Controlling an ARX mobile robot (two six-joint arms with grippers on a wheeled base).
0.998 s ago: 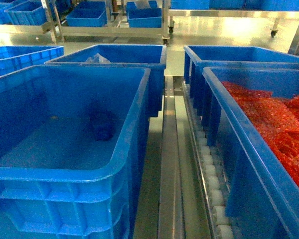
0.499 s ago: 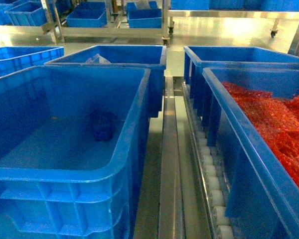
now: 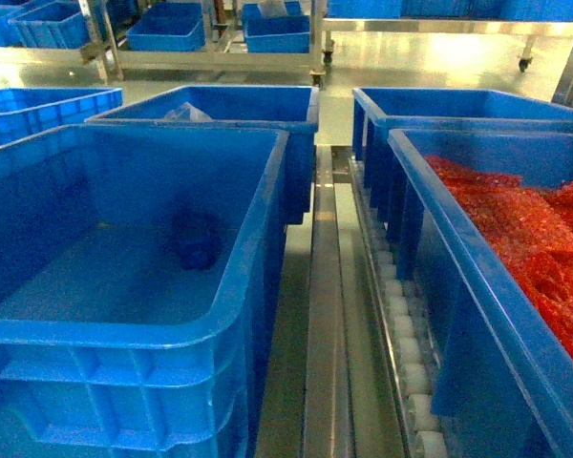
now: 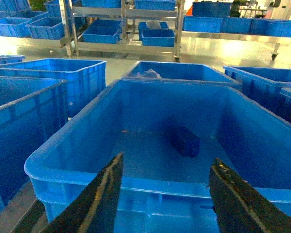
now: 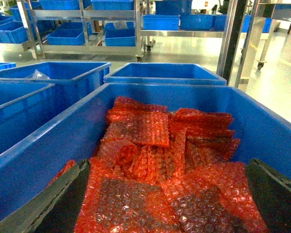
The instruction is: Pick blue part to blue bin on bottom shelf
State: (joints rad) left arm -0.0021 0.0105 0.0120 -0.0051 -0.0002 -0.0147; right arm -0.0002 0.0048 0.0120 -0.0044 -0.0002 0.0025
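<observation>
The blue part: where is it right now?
The blue part lies on the floor of the near-left blue bin in the head view, toward its back right, untouched.

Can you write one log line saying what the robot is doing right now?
left gripper: open, empty, above near rim of blue bin | blue part: on bin floor | right gripper: open, over red bubble-wrap

The right hand [image 5: 167, 204] hangs spread wide over a blue crate [image 5: 34, 155] of red bubble-wrap bags [image 5: 155, 160].
</observation>
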